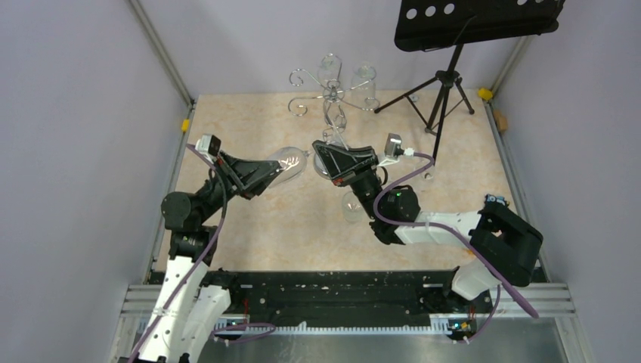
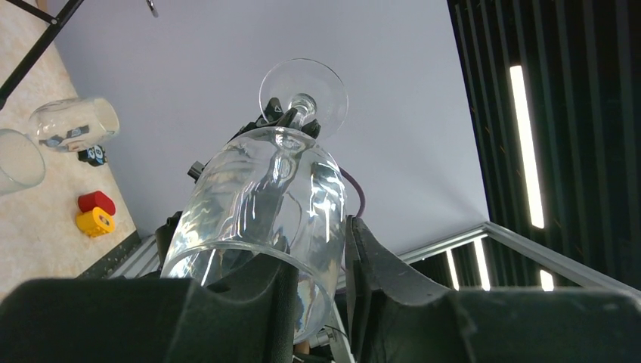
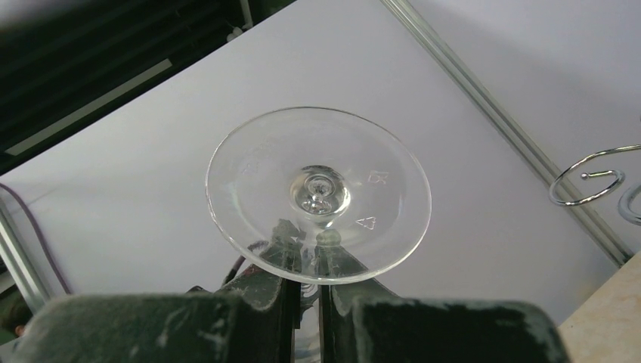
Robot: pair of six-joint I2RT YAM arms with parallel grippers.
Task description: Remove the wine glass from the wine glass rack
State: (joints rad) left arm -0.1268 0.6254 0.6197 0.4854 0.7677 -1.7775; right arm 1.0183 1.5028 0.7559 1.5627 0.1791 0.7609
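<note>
Left hand [image 2: 317,253] pinching wine glass [image 2: 264,197], clear, smooth, rounded

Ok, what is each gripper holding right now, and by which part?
Both hold the same wine glass: the left gripper clamps the bowl wall at its rim, and the right gripper pinches the stem right beside the foot.

I see a beige marbled tabletop [image 1: 302,242] carrying the chrome wine glass rack [image 1: 330,94] at its far edge, a black tripod music stand [image 1: 476,26] beside it, and a clear glass [image 1: 351,206] nearer me.
</note>
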